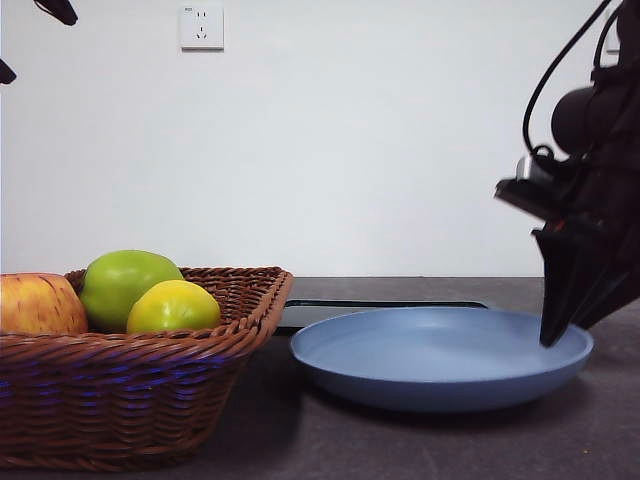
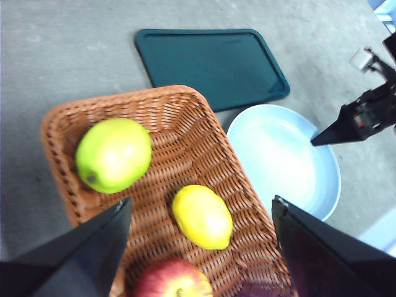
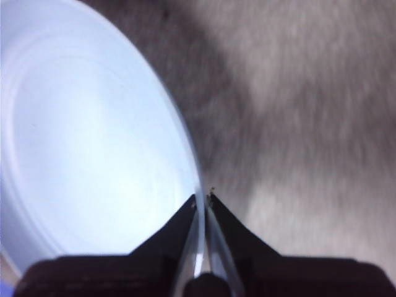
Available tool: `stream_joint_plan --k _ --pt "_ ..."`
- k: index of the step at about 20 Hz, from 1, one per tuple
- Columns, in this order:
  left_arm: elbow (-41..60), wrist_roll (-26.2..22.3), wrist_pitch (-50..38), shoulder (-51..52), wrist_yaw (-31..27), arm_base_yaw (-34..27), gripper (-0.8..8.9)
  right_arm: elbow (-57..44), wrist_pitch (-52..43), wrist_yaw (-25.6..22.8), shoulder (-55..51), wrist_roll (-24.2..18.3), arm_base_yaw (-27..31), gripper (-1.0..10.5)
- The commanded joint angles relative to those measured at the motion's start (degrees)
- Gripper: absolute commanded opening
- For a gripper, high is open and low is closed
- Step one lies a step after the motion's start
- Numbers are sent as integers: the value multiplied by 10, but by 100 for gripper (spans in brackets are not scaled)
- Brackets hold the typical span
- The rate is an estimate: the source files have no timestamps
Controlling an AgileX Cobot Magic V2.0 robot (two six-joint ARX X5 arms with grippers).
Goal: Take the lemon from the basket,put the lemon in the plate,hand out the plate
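The lemon (image 1: pixel 173 307) (image 2: pixel 202 216) lies in the brown wicker basket (image 1: pixel 130 400) (image 2: pixel 185 117), beside a green apple and a red-yellow apple. My left gripper (image 2: pixel 201 200) hangs open high above the basket, the lemon below the gap between its jaws; in the front view it shows only as a black tip (image 1: pixel 55 10) at the top left corner. The pale blue plate (image 1: pixel 430 360) (image 2: pixel 278 154) (image 3: pixel 93 142) rests on the table right of the basket. My right gripper (image 1: pixel 550 340) (image 3: pixel 203 198) (image 2: pixel 317 142) is shut on the plate's right rim.
In the basket, the green apple (image 1: pixel 125 280) (image 2: pixel 113 154) sits behind the lemon and the red-yellow apple (image 1: pixel 35 305) (image 2: pixel 173 278) to its left. A flat black tray (image 1: pixel 380 305) (image 2: pixel 210 65) lies behind the plate. The grey tabletop ends at a white wall.
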State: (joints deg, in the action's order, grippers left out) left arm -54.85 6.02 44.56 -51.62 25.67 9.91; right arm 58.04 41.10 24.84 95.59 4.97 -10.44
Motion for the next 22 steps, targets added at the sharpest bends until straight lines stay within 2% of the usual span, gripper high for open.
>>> stream_joint_plan --k 1,4,8,11,16,22 --pt "-10 3 1 -4 0 19 393 9 10 4 -46 1 -1 5" --pt "-10 38 0 -17 -1 54 393 9 26 3 -120 1 0 5" --pt "-10 75 -18 -90 -6 130 393 9 28 -2 -214 -4 0 5" --pt "-10 99 -36 -165 -62 179 393 9 34 -41 -262 -4 4 5" --pt "-10 138 -56 -277 -76 194 393 9 56 -42 -302 -11 24 5" --pt "-10 155 -101 -359 -84 198 393 9 61 -40 -309 -15 29 5"
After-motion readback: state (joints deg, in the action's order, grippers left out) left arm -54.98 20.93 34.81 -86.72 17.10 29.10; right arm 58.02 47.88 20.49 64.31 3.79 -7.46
